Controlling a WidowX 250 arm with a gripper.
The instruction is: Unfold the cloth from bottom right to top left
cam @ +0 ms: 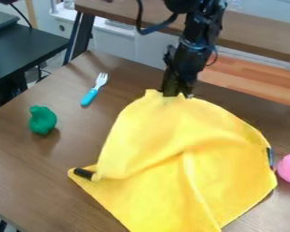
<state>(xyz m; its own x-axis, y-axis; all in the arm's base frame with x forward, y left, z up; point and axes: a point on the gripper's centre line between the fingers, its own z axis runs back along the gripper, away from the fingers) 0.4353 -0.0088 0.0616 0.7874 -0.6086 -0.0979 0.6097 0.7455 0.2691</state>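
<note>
A yellow cloth (147, 131) lies spread in loose folds across the middle and near right of a brown table (26, 156), its far edge drawn up to a black gripper (177, 94). The jaws appear clenched on that edge, with small puckers of fabric poking out to either side. A dark strip (83, 173) marks the cloth's left corner and a dark patch (269, 157) its right edge, near a pink ball (289, 168). A green toy (42, 120) and a blue-handled fork (90, 96) lie to the left, both apart from the fabric.

The cloth looks light, thin and limp, likely to drape and crease rather than hold a shape, and there is little in it to break. Weight should be no trouble; slack may be, since a soft sheet can bunch behind the pull or drag its under layer along. The sensible hold is at the very rim or a free corner of the upper layer, pinching that layer alone, as the far edge seems to offer here. A grip farther in would probably gather the middle into a peak and leave the ridge folded.
</note>
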